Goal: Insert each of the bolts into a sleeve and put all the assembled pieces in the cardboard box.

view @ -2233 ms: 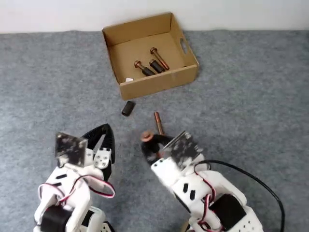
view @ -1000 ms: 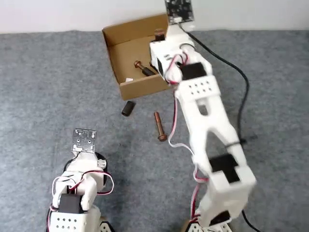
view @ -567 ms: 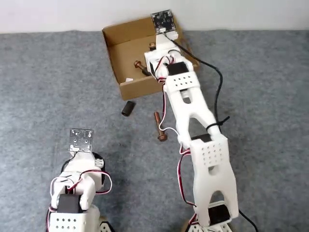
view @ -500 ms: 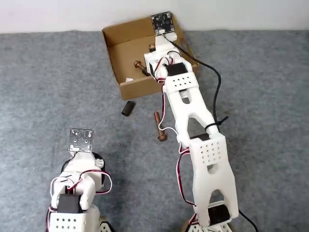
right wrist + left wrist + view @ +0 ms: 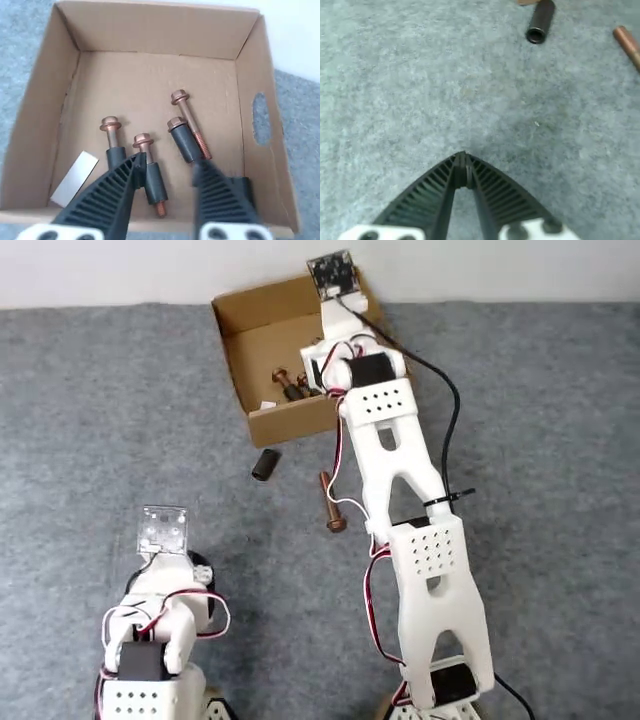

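right tool point(image 5: 167, 167): jaws apart, holding nothing, hanging over the box point(image 5: 45, 100) floor. assembled pieces point(image 5: 154, 181) lie on the box floor, right under the jaws.

left tool point(image 5: 462, 165): clenched, empty, well away from the box on its near-wall side.

loose sleeve point(image 5: 264, 464) lies on the worktop point(image 5: 520, 440) just outside the box's near wall. loose bolt point(image 5: 330, 502) lies a little farther out from the box. one pair not yet assembled.

risks:
- my right jaws hang above the pieces. a careless move could catch a piece or the box wall and drag the box onto the sleeve.
- the sleeve is round and probably rolls if i pinch it off-centre.
- the bolt may tilt in my grip and jam at the sleeve's mouth.
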